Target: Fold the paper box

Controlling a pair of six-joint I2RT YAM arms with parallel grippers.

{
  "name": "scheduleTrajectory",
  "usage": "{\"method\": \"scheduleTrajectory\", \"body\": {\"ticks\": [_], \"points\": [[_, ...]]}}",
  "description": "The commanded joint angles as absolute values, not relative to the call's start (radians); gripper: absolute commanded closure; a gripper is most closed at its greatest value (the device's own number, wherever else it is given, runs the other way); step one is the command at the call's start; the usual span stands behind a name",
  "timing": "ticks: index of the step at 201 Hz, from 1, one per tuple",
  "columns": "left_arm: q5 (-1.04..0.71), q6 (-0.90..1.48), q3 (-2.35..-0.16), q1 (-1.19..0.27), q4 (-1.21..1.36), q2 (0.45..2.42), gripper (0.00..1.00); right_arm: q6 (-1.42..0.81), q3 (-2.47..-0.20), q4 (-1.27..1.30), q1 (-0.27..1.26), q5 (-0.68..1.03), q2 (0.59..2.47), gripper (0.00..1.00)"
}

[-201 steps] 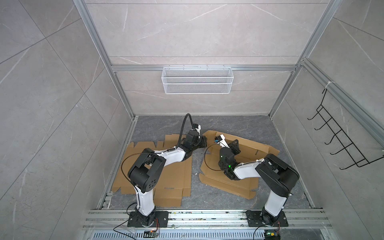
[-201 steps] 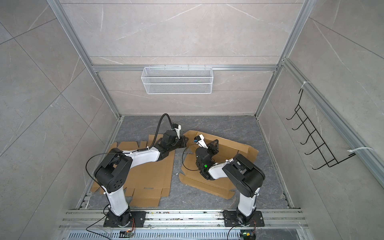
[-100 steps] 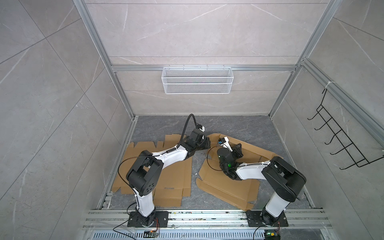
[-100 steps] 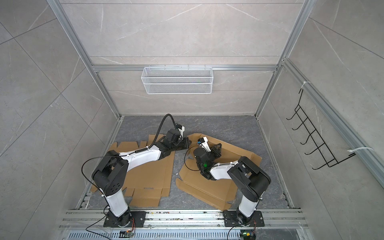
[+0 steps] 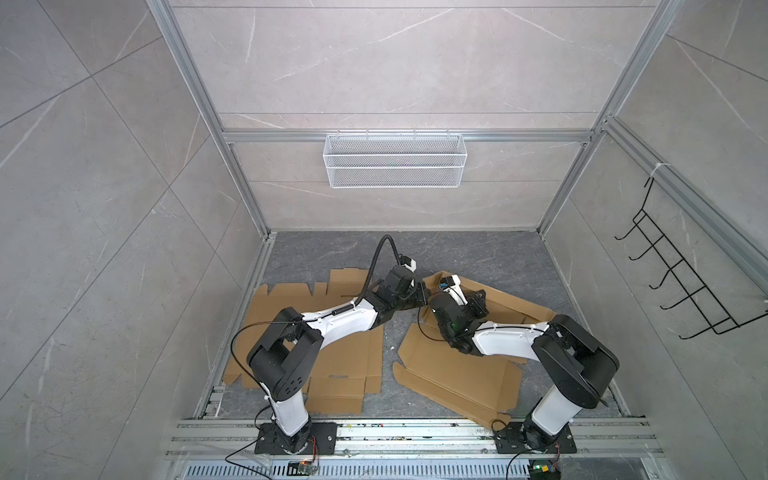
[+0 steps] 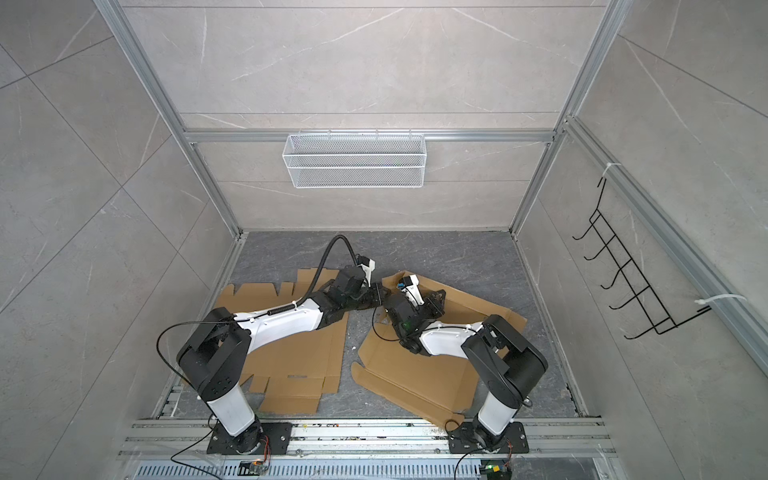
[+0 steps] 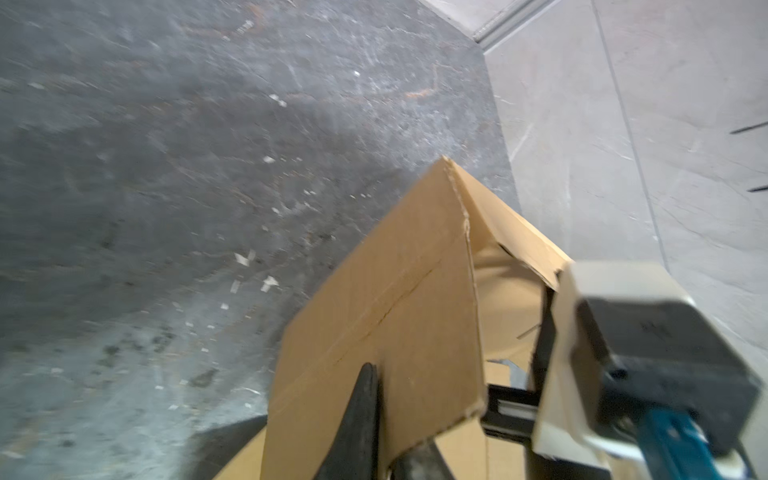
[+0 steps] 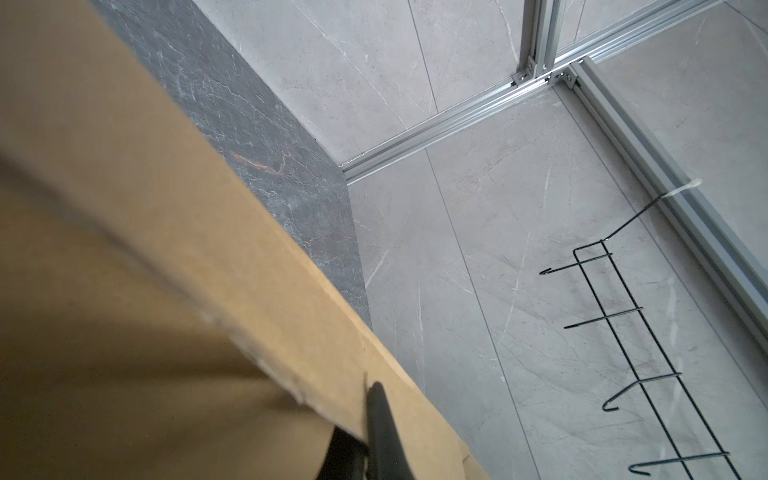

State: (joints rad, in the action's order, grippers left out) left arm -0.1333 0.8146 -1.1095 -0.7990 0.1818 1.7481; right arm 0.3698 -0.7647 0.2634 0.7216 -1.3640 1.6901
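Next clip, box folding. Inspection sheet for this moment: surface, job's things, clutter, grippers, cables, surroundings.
Surface: dark grey stone-look floor, scuffed.
Job's things: cardboard blank on the right, far corner flap lifted; spare blank flat under the left arm.
Clutter: small white scraps on the floor.
Grippers: left gripper shut on the lifted flap; right gripper shut on the same blank's edge.
Cables: black hose arches over the left arm; thin cable loop beside its shoulder.
Surroundings: white mesh basket on the back wall; black hook rack on the right wall.
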Motion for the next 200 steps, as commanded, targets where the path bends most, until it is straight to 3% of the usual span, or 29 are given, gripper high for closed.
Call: {"method": "scheduleTrajectory", "body": {"ticks": [1,48,101,158,200], "points": [[-0.153,0.863,-1.071,-0.853,0.245,1.714,0.89,0.237,-0.793,0.098,0.723,-1.356,1.675,1.0],[-0.037,0.78,-0.933,-0.857,0.309,1.692,0.91,0.063,-0.843,-0.173,0.727,-1.311,1.631,1.0],[0.019,0.71,-0.833,-0.856,0.413,1.671,0.92,0.007,-0.88,-0.334,0.727,-1.163,1.538,0.84],[0.024,0.715,-0.764,-0.857,0.527,1.696,0.92,0.055,-0.876,-0.384,0.732,-0.965,1.428,0.86],[0.011,0.706,-0.737,-0.856,0.546,1.681,0.88,0.12,-0.841,-0.328,0.771,-1.038,1.429,0.94]]}}
